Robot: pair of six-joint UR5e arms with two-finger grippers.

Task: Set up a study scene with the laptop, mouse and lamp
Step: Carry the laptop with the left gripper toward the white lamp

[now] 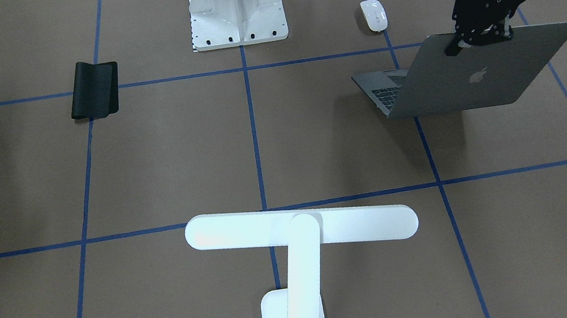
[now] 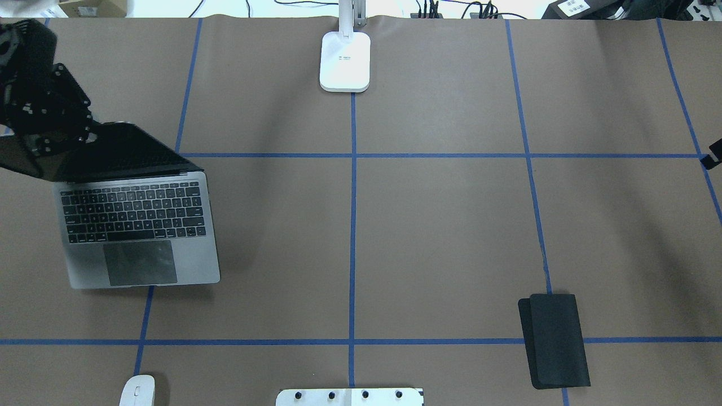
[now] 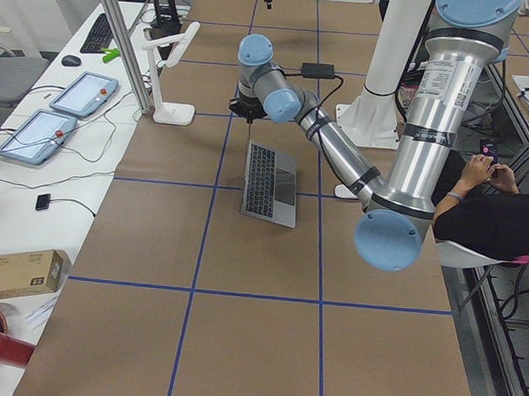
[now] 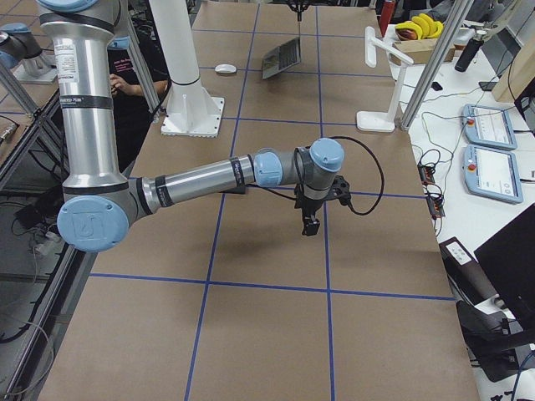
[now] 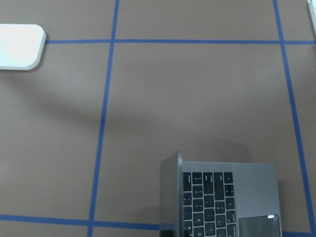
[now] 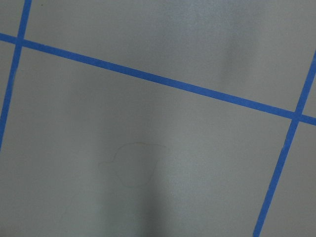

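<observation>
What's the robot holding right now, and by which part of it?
The left gripper holds the laptop by the top edge of its open lid.

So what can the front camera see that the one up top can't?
Only the front view shows the Apple logo on the laptop lid and the long bar head of the lamp. Only the overhead view shows the laptop's whole keyboard and trackpad. Both show the laptop, the mouse, the lamp's base, the black mat and the white pedestal.

A brown desk (image 2: 440, 225) gridded with blue tape (image 2: 353, 225) sits evenly lit beside a second, white desk (image 3: 14, 229) carrying tablets (image 3: 86, 94).
</observation>
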